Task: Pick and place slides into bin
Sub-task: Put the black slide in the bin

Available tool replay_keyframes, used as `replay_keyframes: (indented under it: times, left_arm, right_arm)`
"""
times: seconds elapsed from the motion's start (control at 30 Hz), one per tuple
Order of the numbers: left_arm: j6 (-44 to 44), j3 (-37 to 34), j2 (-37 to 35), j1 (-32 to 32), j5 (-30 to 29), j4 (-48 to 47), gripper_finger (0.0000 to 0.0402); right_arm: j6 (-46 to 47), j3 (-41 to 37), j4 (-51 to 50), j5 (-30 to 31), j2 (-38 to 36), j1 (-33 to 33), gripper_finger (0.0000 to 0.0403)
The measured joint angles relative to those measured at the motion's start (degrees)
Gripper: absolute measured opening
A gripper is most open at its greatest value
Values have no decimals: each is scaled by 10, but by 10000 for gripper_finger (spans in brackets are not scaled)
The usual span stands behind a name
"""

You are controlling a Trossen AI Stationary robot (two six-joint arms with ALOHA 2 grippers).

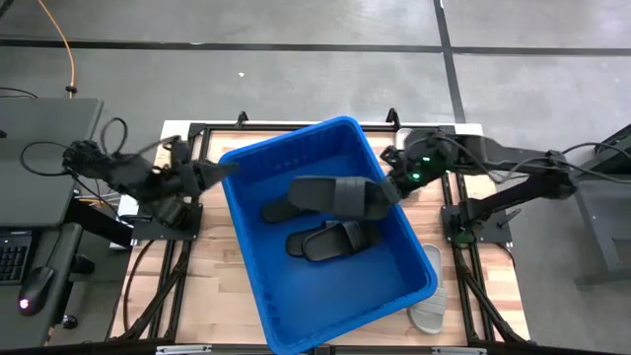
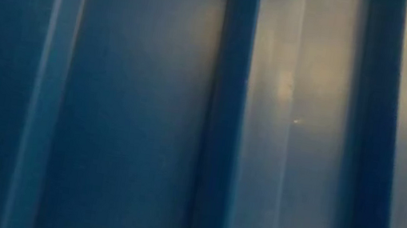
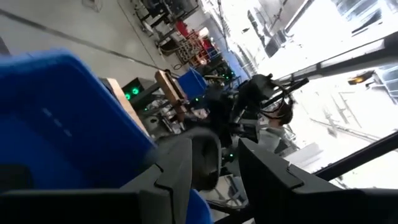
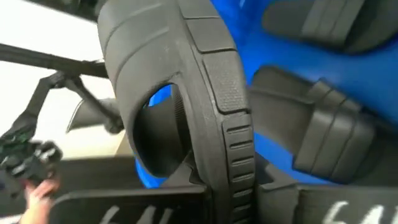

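Observation:
The blue bin (image 1: 296, 306) stands askew in the middle of the table; its wall (image 2: 148, 106) fills the low view. Three black slides (image 1: 340, 240) (image 1: 274, 210) lie on its floor. My right gripper (image 1: 391, 187) is shut on a fourth black slide (image 1: 330, 193) above the bin's inside, near its right wall. This slide shows close up in the right wrist view (image 4: 186, 81). My left gripper (image 1: 223, 172) is open at the bin's far left rim (image 3: 68, 87); whether it touches the rim, I cannot tell. My right gripper pinches one end of the black slide's sole (image 4: 239, 168) between its two fingers. The fingers come from the table's right side, along the slide. The slide (image 1: 296, 187) reaches out leftward from the fingers, lifted clear above the slides on the bin's floor.
A pale grey-white slide (image 1: 430, 314) lies on the wooden table by the bin's near right corner. Black frame rails (image 1: 148, 286) run along the table's left and right sides. A desk with a mouse (image 1: 37, 286) stands to the left.

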Motion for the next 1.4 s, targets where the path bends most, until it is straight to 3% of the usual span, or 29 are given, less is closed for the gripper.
replay_keyframes:
  times: [0.2,0.37,0.5,0.77,0.93,1.07,1.4]
  left_arm:
    - [61,0,-78,0,27,-21,122]
    - [81,0,-108,0,41,-22,122]
    - [99,0,-115,0,65,-30,122]
    - [86,0,-114,0,75,-30,122]
    - [73,0,-114,0,76,-26,122]
    - [73,0,-114,0,81,-26,122]
    - [73,0,-114,0,94,-33,122]
  right_arm:
    - [-4,18,-11,-116,80,-53,9]
    - [-11,87,-22,-161,183,-87,7]
    - [-46,190,-56,-173,274,-98,6]
    - [-152,438,-296,-167,457,-135,5]
    - [-185,561,-389,-166,544,-151,5]
    - [-166,529,-366,-198,560,-154,5]
    - [-140,495,-345,-175,561,-162,5]
